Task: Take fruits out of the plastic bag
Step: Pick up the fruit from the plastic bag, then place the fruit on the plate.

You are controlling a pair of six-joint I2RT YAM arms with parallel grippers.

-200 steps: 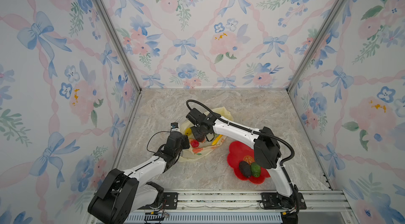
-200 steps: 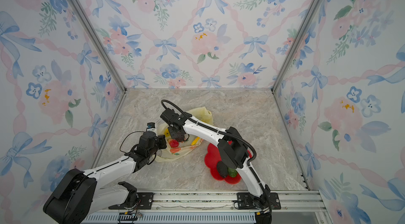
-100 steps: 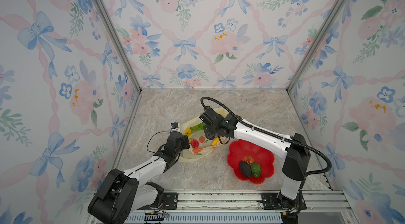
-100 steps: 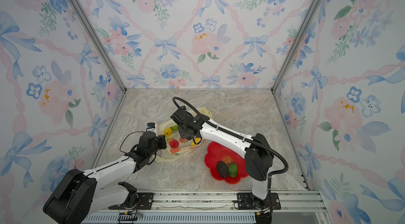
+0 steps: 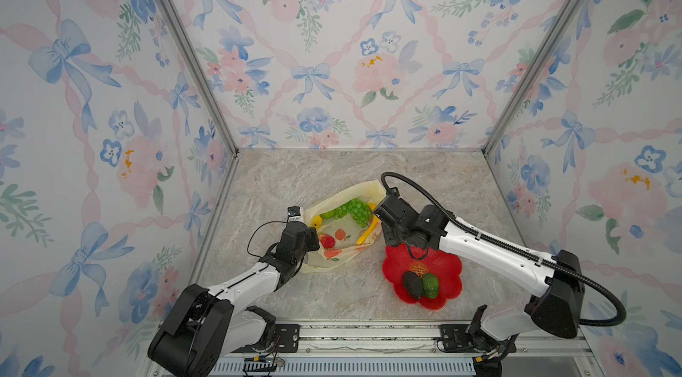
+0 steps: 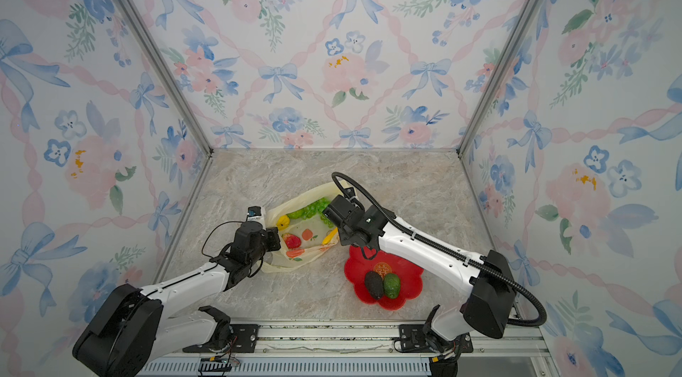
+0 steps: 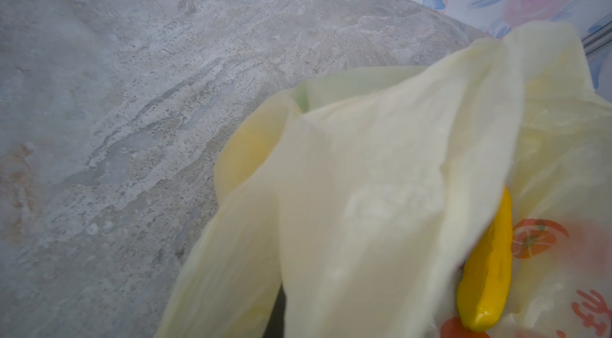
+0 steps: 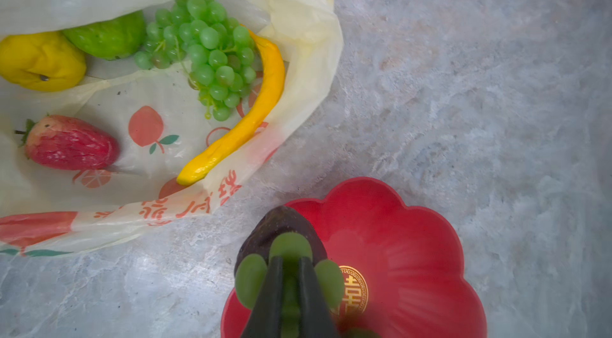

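The plastic bag (image 5: 363, 187) lies open on the marble floor. In it are a green grape bunch (image 8: 205, 51), a yellow banana (image 8: 258, 111), a red strawberry (image 8: 69, 142), a lemon (image 8: 39, 61) and a bumpy green fruit (image 8: 106, 36). At the bag's left edge my left gripper (image 5: 313, 239) pinches the film, and the bag (image 7: 364, 187) drapes over its jaws. Just right of the bag, my right gripper (image 8: 290, 258) is shut on a dark fruit with green lobes (image 8: 281, 227) above the rim of the red plate (image 8: 414, 253). In both top views the arm hides this fruit.
The red flower-shaped plate (image 5: 448, 268) sits right of the bag and holds a dark avocado (image 5: 412, 284) and a green fruit (image 5: 430, 285). Floral walls close in the left, back and right. A metal rail (image 5: 369, 334) runs along the front edge.
My right gripper has come out of the bag and swung right, to the plate's rim, carrying the dark fruit. My left arm stays where it was, on the bag's edge.
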